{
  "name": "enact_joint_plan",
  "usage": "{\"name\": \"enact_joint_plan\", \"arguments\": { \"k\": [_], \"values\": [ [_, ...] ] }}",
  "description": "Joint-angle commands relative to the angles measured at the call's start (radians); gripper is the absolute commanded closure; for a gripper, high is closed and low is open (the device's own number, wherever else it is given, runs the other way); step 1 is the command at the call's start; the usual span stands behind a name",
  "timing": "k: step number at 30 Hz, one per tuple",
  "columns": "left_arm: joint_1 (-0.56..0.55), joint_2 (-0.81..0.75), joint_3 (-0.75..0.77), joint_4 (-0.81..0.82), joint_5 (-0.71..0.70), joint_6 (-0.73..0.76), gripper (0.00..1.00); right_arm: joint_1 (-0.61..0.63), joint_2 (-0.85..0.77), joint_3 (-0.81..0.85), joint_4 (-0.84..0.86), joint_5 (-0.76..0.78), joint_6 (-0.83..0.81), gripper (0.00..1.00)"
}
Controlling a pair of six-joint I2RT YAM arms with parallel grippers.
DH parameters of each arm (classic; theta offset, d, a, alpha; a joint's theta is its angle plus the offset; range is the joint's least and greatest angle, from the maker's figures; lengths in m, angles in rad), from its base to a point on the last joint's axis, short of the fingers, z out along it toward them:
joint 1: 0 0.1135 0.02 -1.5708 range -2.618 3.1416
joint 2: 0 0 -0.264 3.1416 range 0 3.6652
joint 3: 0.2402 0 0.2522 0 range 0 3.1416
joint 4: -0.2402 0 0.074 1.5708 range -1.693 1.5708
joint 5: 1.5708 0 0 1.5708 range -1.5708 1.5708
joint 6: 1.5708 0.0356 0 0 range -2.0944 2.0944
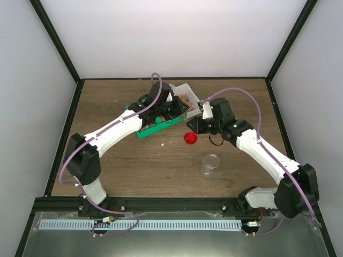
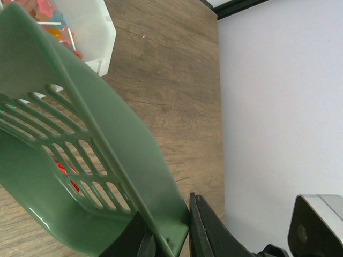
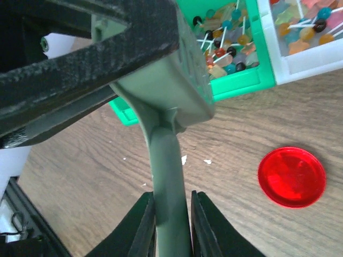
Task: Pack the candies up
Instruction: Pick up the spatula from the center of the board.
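The candies [image 3: 228,45] are small and many-coloured. They fill a bright green tray [image 3: 241,88] and a white box [image 3: 316,67] beside it. More candies [image 2: 47,19] show in the white box [image 2: 94,32] in the left wrist view. A dull green slotted scoop [image 2: 112,144] hangs over the table between both grippers. My left gripper [image 2: 169,214] is shut on the scoop's side wall. My right gripper [image 3: 172,195] is shut on the scoop's handle [image 3: 169,176], one finger on each side. In the top view the left gripper [image 1: 163,110] and right gripper [image 1: 194,124] meet beside the tray [image 1: 146,131].
A round red lid [image 1: 190,138] lies flat on the wood in front of the tray, also seen as the lid [image 3: 291,176] in the right wrist view. A clear open jar [image 1: 210,164] stands upright nearer the front. Small white crumbs dot the table.
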State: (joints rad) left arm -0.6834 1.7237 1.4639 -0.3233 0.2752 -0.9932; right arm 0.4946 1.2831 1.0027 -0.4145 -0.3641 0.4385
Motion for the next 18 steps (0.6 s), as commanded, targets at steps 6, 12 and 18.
{"name": "enact_joint_plan", "arguments": {
  "k": [6,12,18],
  "values": [
    [-0.005,-0.017,0.008,0.028,0.009,0.066,0.86,0.007,-0.006,-0.002,0.032,-0.039,0.005,0.99],
    [0.008,-0.057,-0.004,0.026,-0.015,0.126,0.2,0.004,-0.029,-0.018,0.05,-0.043,0.056,0.99],
    [-0.005,-0.143,-0.073,0.028,-0.066,0.173,0.04,-0.054,-0.019,-0.005,0.035,-0.053,0.109,0.99]
  ]
}}
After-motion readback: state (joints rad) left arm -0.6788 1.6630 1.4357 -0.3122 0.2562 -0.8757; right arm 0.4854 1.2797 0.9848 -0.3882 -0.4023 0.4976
